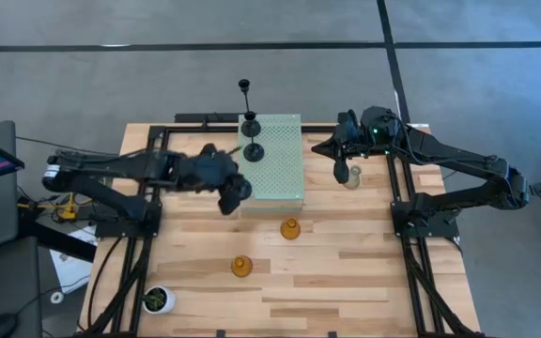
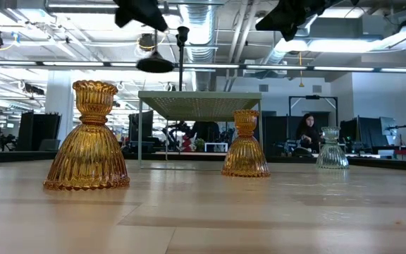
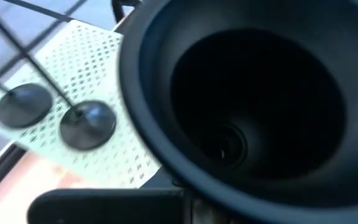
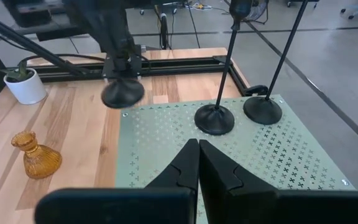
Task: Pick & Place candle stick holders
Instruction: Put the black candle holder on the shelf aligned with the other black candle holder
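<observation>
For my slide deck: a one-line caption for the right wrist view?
Left hand carries a black candle holder toward the green perforated block, where two more stand.

two holders on block | three holders on table

An open-plan robotics lab: exposed ceiling ducts, strip lights, monitors, a seated person beyond the wooden tabletop.

No readable text, label or number anywhere.
</observation>
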You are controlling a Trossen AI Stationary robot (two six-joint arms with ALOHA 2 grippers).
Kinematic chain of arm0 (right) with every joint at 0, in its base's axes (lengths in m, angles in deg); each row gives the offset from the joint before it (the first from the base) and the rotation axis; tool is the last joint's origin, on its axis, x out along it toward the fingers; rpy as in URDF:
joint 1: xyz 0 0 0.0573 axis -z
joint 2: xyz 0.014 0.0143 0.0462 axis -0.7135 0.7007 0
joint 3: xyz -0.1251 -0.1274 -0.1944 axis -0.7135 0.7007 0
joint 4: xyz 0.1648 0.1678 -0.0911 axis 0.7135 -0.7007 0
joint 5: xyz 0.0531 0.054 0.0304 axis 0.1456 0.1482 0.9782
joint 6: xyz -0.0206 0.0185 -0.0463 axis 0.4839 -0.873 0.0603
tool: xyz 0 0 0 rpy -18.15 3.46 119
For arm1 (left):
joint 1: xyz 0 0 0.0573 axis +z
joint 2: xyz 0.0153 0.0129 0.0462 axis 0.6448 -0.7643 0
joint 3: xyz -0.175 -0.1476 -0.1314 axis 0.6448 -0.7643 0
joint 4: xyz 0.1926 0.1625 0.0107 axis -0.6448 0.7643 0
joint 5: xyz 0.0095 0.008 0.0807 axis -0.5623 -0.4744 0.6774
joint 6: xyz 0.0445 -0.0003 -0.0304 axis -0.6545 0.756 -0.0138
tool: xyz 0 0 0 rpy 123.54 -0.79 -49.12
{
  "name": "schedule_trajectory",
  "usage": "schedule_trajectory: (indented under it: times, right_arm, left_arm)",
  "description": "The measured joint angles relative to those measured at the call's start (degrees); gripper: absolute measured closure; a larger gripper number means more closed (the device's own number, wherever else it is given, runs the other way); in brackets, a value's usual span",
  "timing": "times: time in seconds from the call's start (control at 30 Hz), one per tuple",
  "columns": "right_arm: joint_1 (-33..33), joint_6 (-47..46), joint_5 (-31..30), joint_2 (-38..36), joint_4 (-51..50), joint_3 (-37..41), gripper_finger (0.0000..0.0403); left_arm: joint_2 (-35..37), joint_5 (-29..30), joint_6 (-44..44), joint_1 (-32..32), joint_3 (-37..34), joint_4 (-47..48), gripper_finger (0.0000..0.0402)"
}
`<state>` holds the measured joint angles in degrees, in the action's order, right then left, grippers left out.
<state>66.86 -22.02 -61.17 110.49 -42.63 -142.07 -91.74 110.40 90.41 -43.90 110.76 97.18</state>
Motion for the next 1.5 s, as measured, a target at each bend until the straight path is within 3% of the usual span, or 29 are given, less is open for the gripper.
schedule_trajectory:
  times: [0.17,0.5,0.6,1.3,1.5]
  right_arm:
    - [0.0,0.0,0.0,0.0,-0.02,0.0,0.0403]
    - [0.02,-0.02,0.0,0.0,-0.27,0.0,0.0403]
    - [0.02,-0.02,0.0,0.0,-0.62,0.0,0.0403]
    - [0.0,-0.08,0.0,0.0,-0.94,0.0,0.0403]
    - [0.0,-0.09,0.0,0.0,-1.07,0.0,0.0403]
  left_arm:
    - [-3.56,-7.5,-3.97,6.95,0.02,-3.95,0.0389]
    - [-7.29,-11.36,-6.62,13.57,0.02,-7.66,0.0389]
    - [-7.54,-13.51,-6.7,14.36,0.02,-8.86,0.0389]
    - [-10.26,-13.47,-6.69,14.38,0.09,-9.07,0.0386]
    - [-10.27,-13.44,-6.67,14.38,0.09,-8.99,0.0361]
